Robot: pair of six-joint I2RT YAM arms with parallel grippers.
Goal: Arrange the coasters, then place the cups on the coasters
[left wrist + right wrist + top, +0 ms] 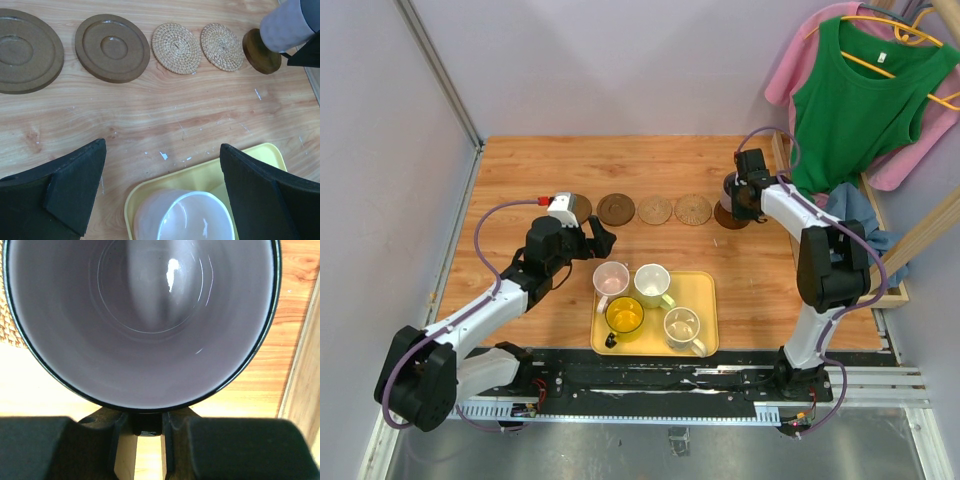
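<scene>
- Step in hand, as I judge it: the coasters are laid out and the first cup is going onto one. The right claw, at the right end of the row, is pinched narrow on the handle of the glossy grey-purple mug. The mug stands over the dark brown wooden coaster at that end. Whether its base is fully seated I cannot tell.
- The left claw hangs spread wide and empty over the worktop just beyond the far-left corner of the yellow rectangular plastic tray, just behind the translucent pink mug.
- The tray also carries the pale whitish-green mug, the yellow mug and the cream mug.
- Four coasters lie bare in the row, none touching: two dark brown ringed discs at the left, then two tan woven discs.
- Next move, in my view: the right claw should let go of the handle and lift clear without tipping the mug. The left claw should then move to the pink mug and carry it to a bare coaster. The arms are well apart, so a clash seems unlikely.
- Room: pale plain walls stand behind and to the left.
- The orange wood-grain worktop shows small white scuffs.
- At the right, a green sleeveless top on a yellow hanger, a pink garment and a blue cloth hang over a wooden rack.
</scene>
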